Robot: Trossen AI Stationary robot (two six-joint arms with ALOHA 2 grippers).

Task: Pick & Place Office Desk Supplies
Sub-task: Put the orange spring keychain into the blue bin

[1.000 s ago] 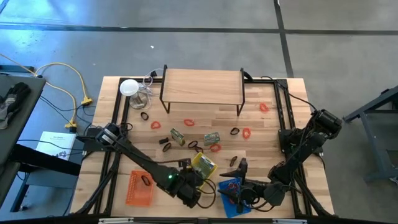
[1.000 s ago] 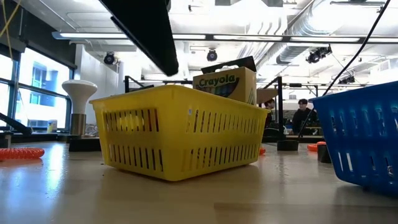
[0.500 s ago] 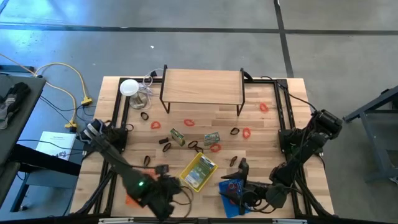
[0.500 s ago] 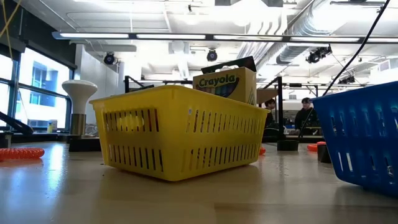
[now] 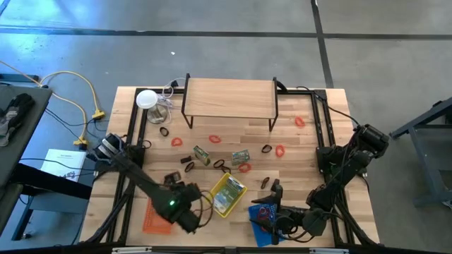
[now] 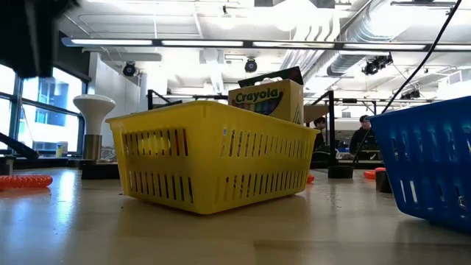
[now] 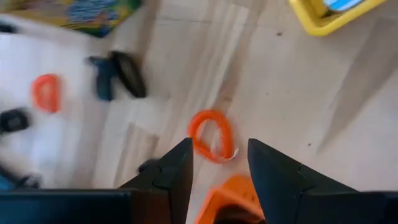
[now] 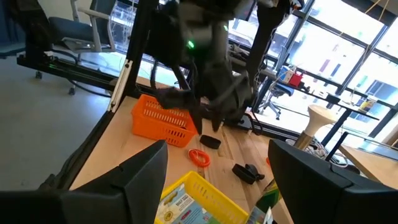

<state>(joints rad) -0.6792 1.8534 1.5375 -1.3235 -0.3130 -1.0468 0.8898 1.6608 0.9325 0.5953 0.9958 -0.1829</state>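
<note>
yellow basket [image 6: 210, 154], blue basket [image 6: 430, 165]

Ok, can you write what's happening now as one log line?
left tool: open, above red rubber band beside orange basket | right tool: open, idle at blue basket | held: nothing

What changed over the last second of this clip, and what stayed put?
The left gripper swung from the yellow basket toward the orange basket, pulling back to the table's front edge on the way, and now hovers above a red rubber band, fingers apart and empty. The yellow basket stayed put. The right gripper stayed open at the blue basket; the scattered supplies did not move.
</note>
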